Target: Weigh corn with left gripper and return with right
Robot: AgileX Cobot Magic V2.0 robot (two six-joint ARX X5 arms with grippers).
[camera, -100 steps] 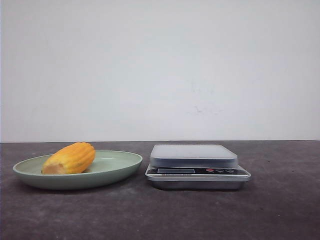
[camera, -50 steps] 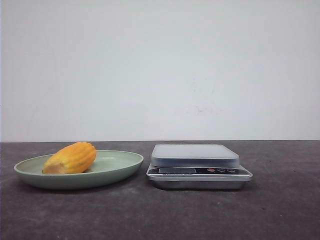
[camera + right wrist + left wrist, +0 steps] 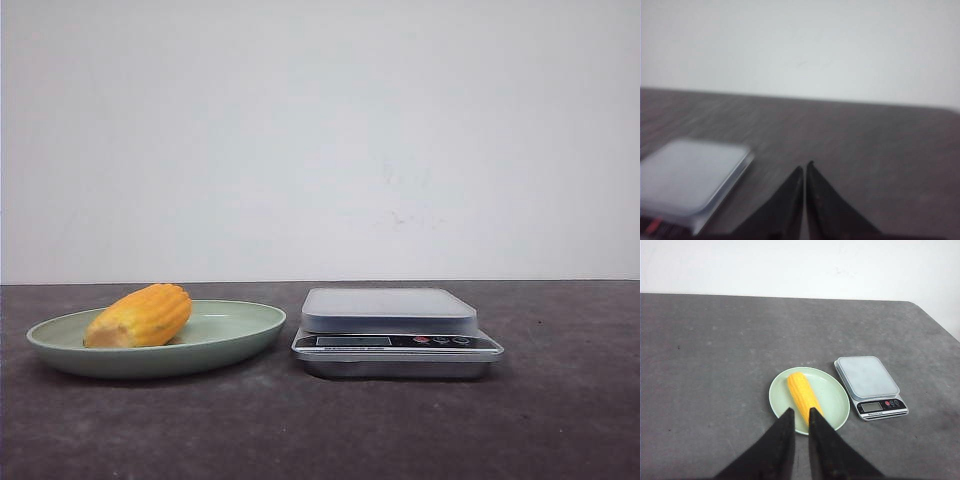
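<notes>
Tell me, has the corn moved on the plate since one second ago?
No. The corn lies at the same spot on the green plate, left of the scale.

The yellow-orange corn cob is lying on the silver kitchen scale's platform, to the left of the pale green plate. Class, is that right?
No. The yellow-orange corn cob lies in the pale green plate, to the left of the silver kitchen scale, whose platform is bare. The front view shows it.
</notes>
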